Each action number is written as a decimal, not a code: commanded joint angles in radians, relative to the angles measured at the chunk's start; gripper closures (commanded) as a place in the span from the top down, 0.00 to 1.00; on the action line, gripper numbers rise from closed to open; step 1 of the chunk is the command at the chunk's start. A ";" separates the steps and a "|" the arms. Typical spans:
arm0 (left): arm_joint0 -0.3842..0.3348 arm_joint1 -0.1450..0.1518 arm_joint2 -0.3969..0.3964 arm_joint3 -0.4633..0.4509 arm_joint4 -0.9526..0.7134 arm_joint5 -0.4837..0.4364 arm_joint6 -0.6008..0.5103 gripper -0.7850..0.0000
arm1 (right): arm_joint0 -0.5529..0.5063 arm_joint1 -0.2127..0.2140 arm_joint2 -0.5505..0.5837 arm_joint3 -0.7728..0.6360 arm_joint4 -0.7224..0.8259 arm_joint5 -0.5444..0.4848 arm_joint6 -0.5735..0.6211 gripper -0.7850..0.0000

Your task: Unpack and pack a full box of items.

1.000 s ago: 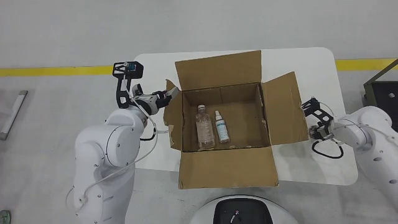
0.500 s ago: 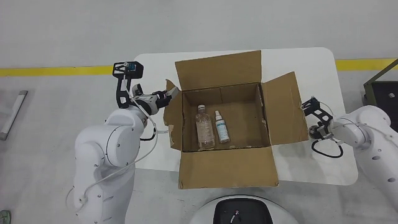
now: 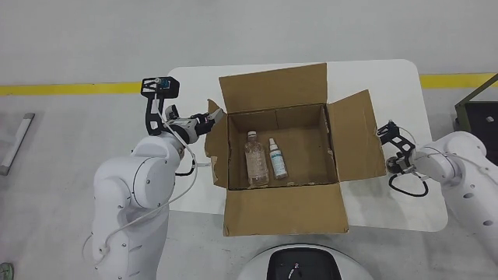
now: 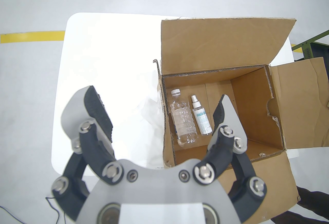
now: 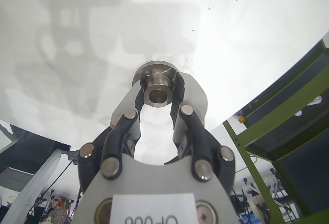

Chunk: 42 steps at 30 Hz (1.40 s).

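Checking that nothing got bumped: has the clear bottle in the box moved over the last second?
No. The clear bottle lies in the same spot on the floor of the cardboard box, beside the spray bottle.

I have the right gripper (image 5: 160,86) clamped on a small metal flanged sleeve (image 5: 154,71), one pad on each side of it, over the white table (image 5: 231,29). At about two o'clock from the gripper, past the table's edge, stands a green metal frame (image 5: 279,119).

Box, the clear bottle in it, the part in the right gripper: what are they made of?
Box: matte brown corrugated cardboard, fluted edges show. Clear bottle: probably thin transparent plastic, ribbed. Flanged part in right gripper: seemingly machined metal, dull sheen.
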 commanded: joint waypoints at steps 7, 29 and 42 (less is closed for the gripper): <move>0.000 0.000 0.000 0.000 0.000 0.000 0.000 1.00 | -0.003 0.004 0.023 -0.032 0.024 0.003 -0.003 0.00; 0.000 0.000 0.000 0.000 0.000 0.000 0.000 1.00 | 0.051 0.043 0.233 -0.486 0.516 -0.079 0.059 0.00; 0.000 0.000 0.000 0.000 0.000 0.000 0.000 1.00 | 0.275 -0.001 -0.150 -0.271 0.662 -0.047 -0.015 0.00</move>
